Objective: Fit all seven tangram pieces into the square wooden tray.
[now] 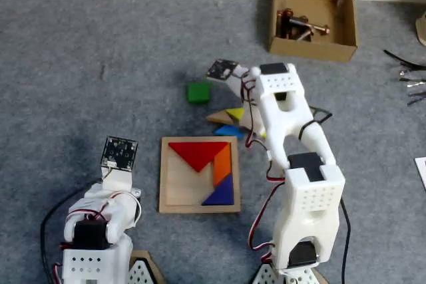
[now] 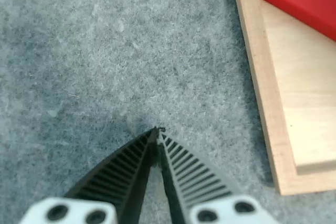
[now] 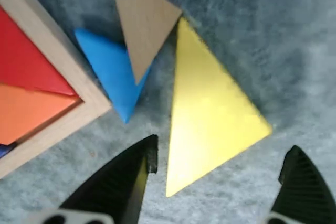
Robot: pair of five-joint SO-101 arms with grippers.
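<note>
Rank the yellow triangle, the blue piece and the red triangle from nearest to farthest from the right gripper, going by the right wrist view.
1. The yellow triangle, between the tips of the open right gripper.
2. The blue piece, on the carpet outside the tray.
3. The red triangle, inside the tray.

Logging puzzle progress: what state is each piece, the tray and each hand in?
tray, partly filled
red triangle, in tray
orange piece, in tray
dark blue triangle, in tray
yellow triangle, outside tray
blue piece, outside tray
tan triangle, outside tray
green square, outside tray
left hand, shut, empty
right hand, open, empty
</note>
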